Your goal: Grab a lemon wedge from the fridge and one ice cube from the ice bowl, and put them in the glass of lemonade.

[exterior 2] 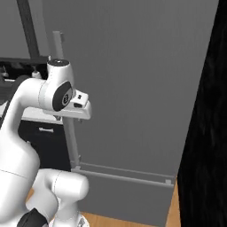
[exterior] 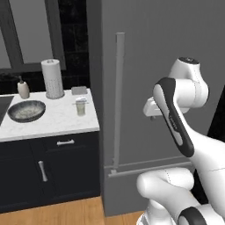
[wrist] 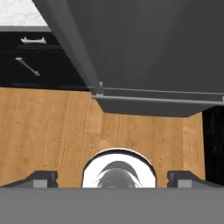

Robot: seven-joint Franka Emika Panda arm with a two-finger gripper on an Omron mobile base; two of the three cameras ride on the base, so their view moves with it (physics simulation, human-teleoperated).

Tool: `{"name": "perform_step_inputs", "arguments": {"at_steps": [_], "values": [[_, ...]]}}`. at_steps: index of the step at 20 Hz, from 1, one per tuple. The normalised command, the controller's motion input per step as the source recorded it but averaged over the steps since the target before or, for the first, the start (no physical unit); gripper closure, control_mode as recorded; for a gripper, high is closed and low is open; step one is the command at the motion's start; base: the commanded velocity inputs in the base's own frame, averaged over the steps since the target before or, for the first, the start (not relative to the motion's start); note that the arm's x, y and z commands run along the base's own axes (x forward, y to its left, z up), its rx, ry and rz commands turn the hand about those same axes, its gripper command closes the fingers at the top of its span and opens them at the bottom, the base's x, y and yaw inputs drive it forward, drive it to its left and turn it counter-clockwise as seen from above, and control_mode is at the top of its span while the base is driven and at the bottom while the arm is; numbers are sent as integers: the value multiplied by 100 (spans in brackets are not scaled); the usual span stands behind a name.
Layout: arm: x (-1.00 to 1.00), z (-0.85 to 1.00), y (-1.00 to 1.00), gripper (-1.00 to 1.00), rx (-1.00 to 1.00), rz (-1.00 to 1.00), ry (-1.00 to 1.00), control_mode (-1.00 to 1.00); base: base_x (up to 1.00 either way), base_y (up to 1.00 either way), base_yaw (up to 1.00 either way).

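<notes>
The fridge (exterior: 154,66) is a tall flat grey front with its door shut, and its long bar handle (exterior: 118,101) runs down the left edge. The lemon wedge is hidden. On the white counter (exterior: 48,125) to the left sit the ice bowl (exterior: 26,110), dark and speckled, and the small glass of lemonade (exterior: 80,107) near the counter's right end. My gripper (wrist: 113,178) hangs in front of the fridge door, right of the handle, pointing down at the floor. Its fingertips (wrist: 41,177) stand wide apart and open with nothing between them. The hand (exterior 2: 77,107) stays short of the door.
A paper towel roll (exterior: 52,78), a beige soap dispenser (exterior: 23,89) and a small grey block (exterior: 79,90) stand at the back of the counter. Navy cabinets (exterior: 48,169) with metal handles lie below. The wooden floor (wrist: 52,131) is bare. A black wall (exterior 2: 206,133) bounds the fridge's right.
</notes>
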Motion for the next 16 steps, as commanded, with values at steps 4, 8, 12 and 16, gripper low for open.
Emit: {"name": "perform_step_inputs", "arguments": {"at_steps": [4, 8, 12, 16], "values": [[0, 0, 0, -100, 0, 0, 0, 100, 0, 60, 1], [0, 0, 0, -100, 0, 0, 0, 100, 2, 31, 2], [0, 0, 0, -100, 0, 0, 0, 100, 0, 1, -2], [0, 0, 0, -100, 0, 0, 0, 100, -18, 1, -10]]}}
